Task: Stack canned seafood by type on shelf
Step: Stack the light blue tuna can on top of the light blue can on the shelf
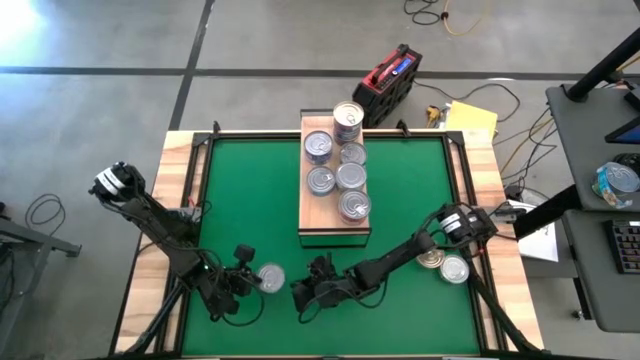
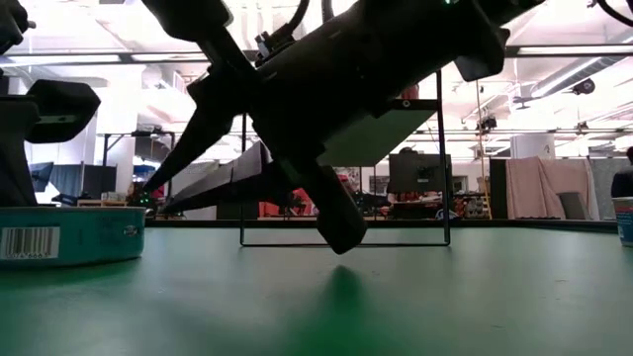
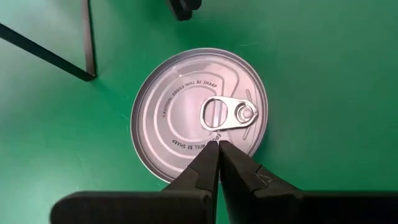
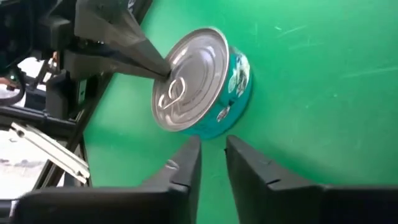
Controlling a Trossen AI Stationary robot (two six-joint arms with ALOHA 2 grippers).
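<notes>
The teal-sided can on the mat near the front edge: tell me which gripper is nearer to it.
Left. The left gripper is shut, its tips over the can lid by the pull tab. The right gripper sits beside the can, slightly apart from its side wall.

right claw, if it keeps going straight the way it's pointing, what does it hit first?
Most likely the teal-sided can on the green mat: it lies straight ahead of the right claw, whose fingers stand slightly apart. The shut left claw rests on that can's lid. The gap's depth is unclear.
</notes>
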